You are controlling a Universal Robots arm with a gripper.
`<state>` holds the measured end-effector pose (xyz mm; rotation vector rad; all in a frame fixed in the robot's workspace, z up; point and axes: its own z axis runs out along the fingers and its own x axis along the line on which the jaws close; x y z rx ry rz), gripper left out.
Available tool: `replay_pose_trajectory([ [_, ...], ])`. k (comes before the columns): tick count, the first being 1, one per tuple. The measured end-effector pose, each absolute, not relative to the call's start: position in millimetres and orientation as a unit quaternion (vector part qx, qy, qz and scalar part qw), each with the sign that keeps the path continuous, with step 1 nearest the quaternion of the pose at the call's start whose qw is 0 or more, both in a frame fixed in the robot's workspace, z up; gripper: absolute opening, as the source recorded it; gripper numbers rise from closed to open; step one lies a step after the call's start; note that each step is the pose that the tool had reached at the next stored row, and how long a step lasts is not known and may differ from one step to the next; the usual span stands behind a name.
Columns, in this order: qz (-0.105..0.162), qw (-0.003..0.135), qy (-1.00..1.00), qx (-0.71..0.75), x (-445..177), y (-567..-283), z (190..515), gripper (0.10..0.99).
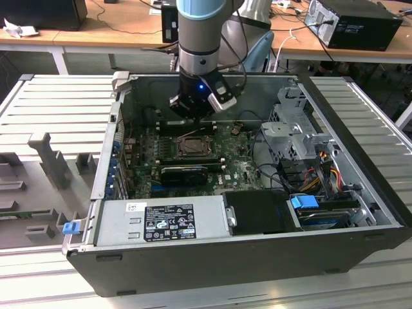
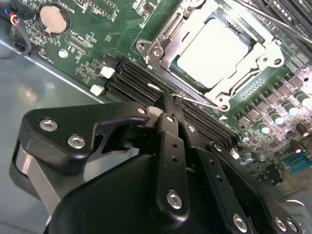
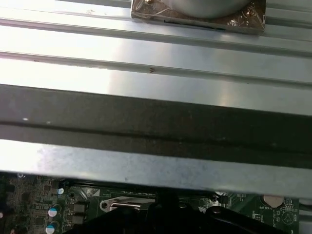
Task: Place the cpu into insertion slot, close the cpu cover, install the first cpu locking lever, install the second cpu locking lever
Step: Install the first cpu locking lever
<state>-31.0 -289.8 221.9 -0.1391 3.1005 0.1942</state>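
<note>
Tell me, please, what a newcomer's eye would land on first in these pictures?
Probably the claw, lowered inside the open computer case, its tips at a thin wire lever beside the insertion slot. Next, in the second wrist view, the pale cpu already seated in that slot with the cpu cover closed around it. In the exterior view, the socket sits mid-motherboard.

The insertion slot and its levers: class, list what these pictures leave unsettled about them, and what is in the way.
- Insertion slot, second wrist view: far corner cut off by the frame edge.
- Lever tip, second wrist view: the gripper meets it; grip unclear.
- Cpu cover, exterior view: too small to judge its latching.
</note>
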Motion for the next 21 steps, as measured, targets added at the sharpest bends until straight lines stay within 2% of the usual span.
replay_pose_trajectory([
  [21,0.062,0.016,0.997,-0.043,-23.9,-289.7,211.2,0.106],
])
